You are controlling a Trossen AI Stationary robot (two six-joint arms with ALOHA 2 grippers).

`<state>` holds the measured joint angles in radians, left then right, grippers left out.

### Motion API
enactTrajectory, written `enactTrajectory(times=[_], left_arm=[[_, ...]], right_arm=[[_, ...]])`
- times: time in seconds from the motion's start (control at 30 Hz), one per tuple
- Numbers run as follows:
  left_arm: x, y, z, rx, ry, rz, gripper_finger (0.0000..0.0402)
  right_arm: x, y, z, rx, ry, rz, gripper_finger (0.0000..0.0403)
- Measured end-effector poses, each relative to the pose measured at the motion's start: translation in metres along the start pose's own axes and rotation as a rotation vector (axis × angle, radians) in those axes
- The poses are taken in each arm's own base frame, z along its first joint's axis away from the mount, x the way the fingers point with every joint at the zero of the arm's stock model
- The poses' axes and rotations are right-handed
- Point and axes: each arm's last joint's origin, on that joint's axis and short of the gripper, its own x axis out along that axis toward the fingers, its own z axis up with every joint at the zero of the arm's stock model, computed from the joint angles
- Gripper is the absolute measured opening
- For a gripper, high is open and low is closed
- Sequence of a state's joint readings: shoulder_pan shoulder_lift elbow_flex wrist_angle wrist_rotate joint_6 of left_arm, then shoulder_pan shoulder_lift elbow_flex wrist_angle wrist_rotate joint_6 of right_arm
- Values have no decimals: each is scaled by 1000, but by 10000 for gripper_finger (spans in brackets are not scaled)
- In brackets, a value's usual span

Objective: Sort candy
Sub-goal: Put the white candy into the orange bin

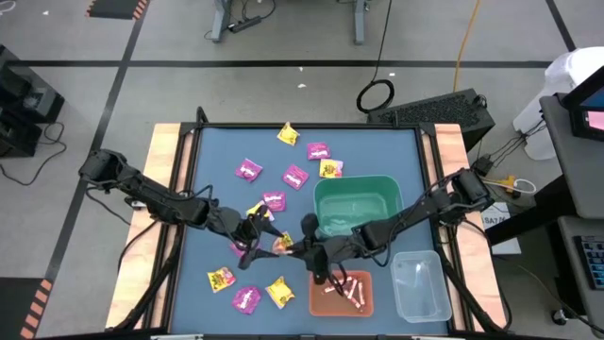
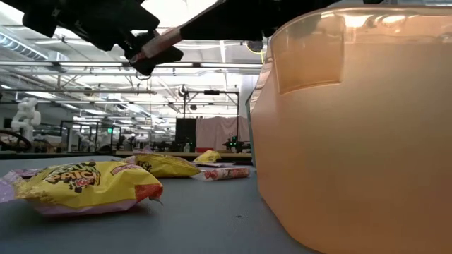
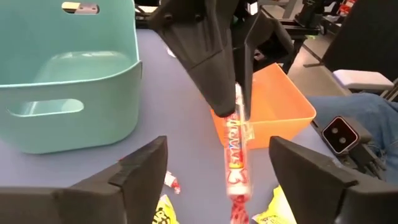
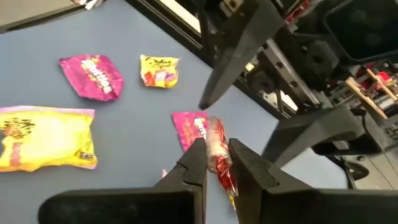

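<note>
The right claw (image 1: 288, 246) was pinching a thin pink-white stick (image 3: 238, 155) of candy by one end, its two fingers pressed tight on the wrapper, above the blue table (image 1: 377, 142) just beside the orange bin (image 1: 321, 304), on the side toward the table's middle. The left claw (image 1: 253, 229) stood right at the stick's other end with its fingers (image 3: 134, 171) spread wide on either side of it, not touching it; in the left wrist view the stick hung between those open fingers while the right claw's dark fingers (image 3: 205, 56) came down onto its upper end.

The orange bin held a few more pink-white sticks (image 1: 351, 288). The green bin (image 1: 326, 194) stood just behind the orange bin, and the clear bin (image 1: 420, 283) just beside the orange bin toward the table's right edge.

The rest of the candy lay loose on the table, on both sides of the two claws: magenta packets (image 1: 295, 176) near the green bin's corner, yellow packets (image 1: 279, 292) near the orange bin at the front edge, and one yellow packet (image 1: 288, 134) well behind the green bin.
</note>
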<state>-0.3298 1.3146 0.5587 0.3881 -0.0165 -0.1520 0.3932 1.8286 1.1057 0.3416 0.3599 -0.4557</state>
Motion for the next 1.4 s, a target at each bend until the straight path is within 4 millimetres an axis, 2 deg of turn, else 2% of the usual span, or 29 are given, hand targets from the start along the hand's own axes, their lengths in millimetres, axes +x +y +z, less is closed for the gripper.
enactTrajectory(times=[0.23, 0.37, 0.67, 0.87, 1.03, 1.17, 1.4], left_arm=[[-10, 0, 10, -4, -59, 38, 297], [-21, 1, 20, -27, -124, 104, 297], [-28, 1, 26, 72, -159, 147, 297], [-29, 3, 29, 170, -183, 219, 297], [-29, 3, 29, 236, -175, 234, 297], [-29, 3, 29, 265, -172, 237, 297], [-29, 3, 29, 234, -174, 234, 297]], right_arm=[[-8, 18, 6, -21, 5, 37, 37], [-19, 28, 14, 11, 34, -13, 38], [-64, 50, 44, 30, 31, -194, 38], [-91, 53, 62, 68, 13, -360, 38], [-105, 54, 71, 125, 8, -500, 38], [-113, 55, 76, 129, 19, -583, 38], [-116, 56, 79, 151, 4, -594, 38]])
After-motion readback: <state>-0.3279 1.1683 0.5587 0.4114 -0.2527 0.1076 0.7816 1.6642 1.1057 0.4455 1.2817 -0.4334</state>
